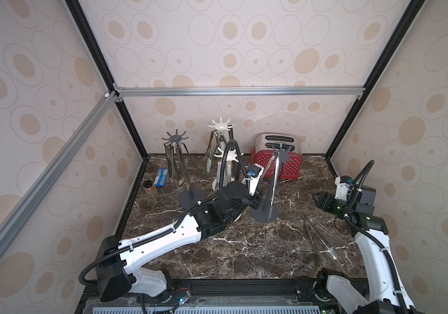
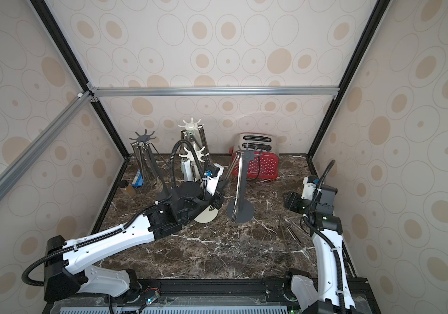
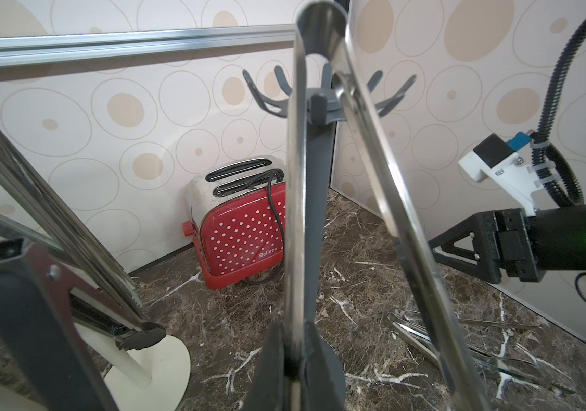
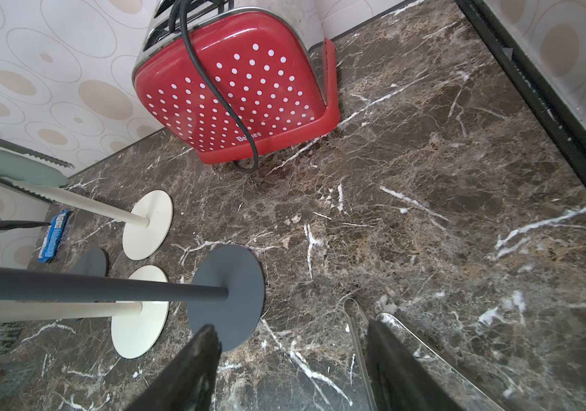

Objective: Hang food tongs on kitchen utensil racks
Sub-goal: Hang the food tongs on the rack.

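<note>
My left gripper (image 3: 293, 373) is shut on one arm of shiny steel food tongs (image 3: 297, 199). Their bend rises over the star crown of a dark grey utensil rack (image 3: 321, 103), and the other arm slants away free. In both top views these tongs (image 1: 274, 185) straddle that rack's pole in front of the toaster, with the left gripper (image 1: 257, 197) beside it. My right gripper (image 4: 291, 329) is open and holds nothing, hovering over shiny steel tongs (image 4: 355, 341) lying on the marble. Three other racks (image 1: 175, 137) (image 1: 220, 125) (image 1: 229, 156) carry hanging tongs.
A red dotted toaster (image 1: 277, 160) stands at the back wall behind the dark rack. A blue packet (image 1: 161, 177) and a small jar (image 1: 151, 189) sit at the back left. Round rack bases (image 4: 227, 306) crowd the middle of the table.
</note>
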You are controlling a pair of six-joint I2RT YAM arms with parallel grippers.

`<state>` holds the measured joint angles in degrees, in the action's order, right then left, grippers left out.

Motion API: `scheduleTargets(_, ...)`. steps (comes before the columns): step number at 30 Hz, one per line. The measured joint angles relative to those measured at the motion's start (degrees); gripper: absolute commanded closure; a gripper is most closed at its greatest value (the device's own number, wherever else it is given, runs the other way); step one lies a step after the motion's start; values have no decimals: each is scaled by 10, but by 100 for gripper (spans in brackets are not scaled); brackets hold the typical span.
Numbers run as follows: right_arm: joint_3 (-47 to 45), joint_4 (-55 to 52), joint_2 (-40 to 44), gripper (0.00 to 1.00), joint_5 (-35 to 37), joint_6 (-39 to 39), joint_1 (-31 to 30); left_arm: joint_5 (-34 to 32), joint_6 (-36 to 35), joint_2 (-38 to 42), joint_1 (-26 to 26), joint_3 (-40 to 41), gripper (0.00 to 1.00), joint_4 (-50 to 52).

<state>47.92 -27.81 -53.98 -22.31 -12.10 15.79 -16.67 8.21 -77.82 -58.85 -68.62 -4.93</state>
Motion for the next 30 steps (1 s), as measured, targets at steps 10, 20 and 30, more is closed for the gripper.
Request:
scheduleTargets(10,0,0,-2,31,0,0,0,3,2,0,1,0,100,-2)
scheduleTargets(20,0,0,-2,31,-2,0,0,3,10,-12,1,9,100,-19)
scheduleTargets(30,0,0,-3,31,-2,0,0,7,20,-19,1,46,100,-66)
